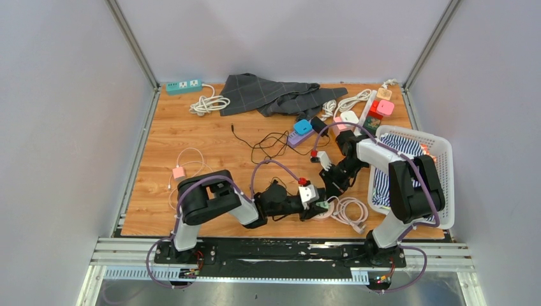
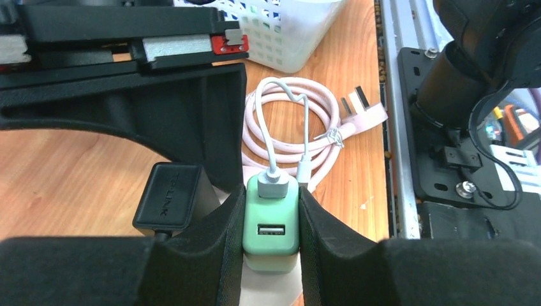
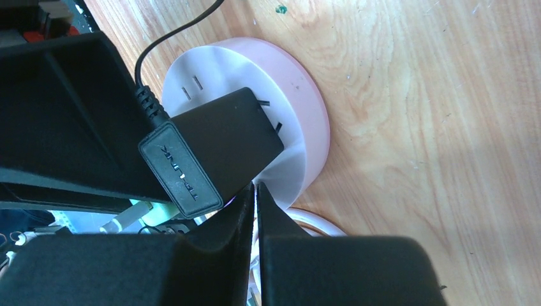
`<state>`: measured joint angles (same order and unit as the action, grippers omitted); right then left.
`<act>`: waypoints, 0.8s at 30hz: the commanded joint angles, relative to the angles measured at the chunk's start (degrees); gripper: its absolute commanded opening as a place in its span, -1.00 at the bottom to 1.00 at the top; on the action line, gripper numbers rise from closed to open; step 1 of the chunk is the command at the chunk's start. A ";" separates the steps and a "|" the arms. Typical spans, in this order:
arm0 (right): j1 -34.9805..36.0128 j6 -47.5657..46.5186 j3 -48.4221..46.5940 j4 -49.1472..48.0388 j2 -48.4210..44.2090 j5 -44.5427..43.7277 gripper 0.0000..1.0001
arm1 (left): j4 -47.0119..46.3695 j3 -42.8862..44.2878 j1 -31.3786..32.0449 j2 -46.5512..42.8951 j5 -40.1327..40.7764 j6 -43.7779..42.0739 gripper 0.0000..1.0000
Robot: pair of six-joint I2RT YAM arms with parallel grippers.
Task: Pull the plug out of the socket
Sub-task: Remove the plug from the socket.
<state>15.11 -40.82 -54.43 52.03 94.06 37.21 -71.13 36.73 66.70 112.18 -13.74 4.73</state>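
At the desk's (image 3: 415, 127) near edge, left tool (image 2: 271, 204) clamps the mint USB charger (image 2: 270, 233) seated on the round pink socket (image 3: 306, 95). Right tool (image 3: 255, 191) closed, empty, tips at socket rim beside black TP-LINK adapter (image 3: 210, 150), likely bracing socket against the pull.

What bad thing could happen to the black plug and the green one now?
1. The black plug sits fully in the round socket; a sideways tug might bend its prongs.
2. The right end effector is shut and holds nothing, so the socket might lift or slide.
3. The left end effector clamps the green charger, whose white cable might get dragged along.
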 commanded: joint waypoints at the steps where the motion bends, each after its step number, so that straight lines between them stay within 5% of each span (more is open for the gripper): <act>1: 0.79 -3.65 4.86 -5.89 4.55 -15.41 -0.83 | 6.24 0.12 2.96 0.18 10.41 -11.00 -1.00; 6: 0.79 -3.65 4.86 -5.89 4.56 -15.33 -0.83 | 6.66 0.54 3.59 0.42 11.11 -10.62 -1.00; 12: 0.79 -3.65 4.87 -5.89 4.55 -15.41 -0.83 | -6.68 -2.83 -1.28 2.62 4.24 0.56 -1.00; 20: 0.80 -3.65 4.86 -5.84 4.53 -15.25 -0.83 | 8.26 1.54 6.69 1.03 15.57 -17.12 -1.00; 24: 0.79 -3.65 4.86 -5.88 4.56 -15.26 -0.83 | 3.69 -0.38 5.24 0.92 16.06 -11.66 -1.00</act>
<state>15.16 -40.66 -54.33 52.53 94.19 37.50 -70.78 37.63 73.41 112.68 -2.94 -5.85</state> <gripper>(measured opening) 0.081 0.317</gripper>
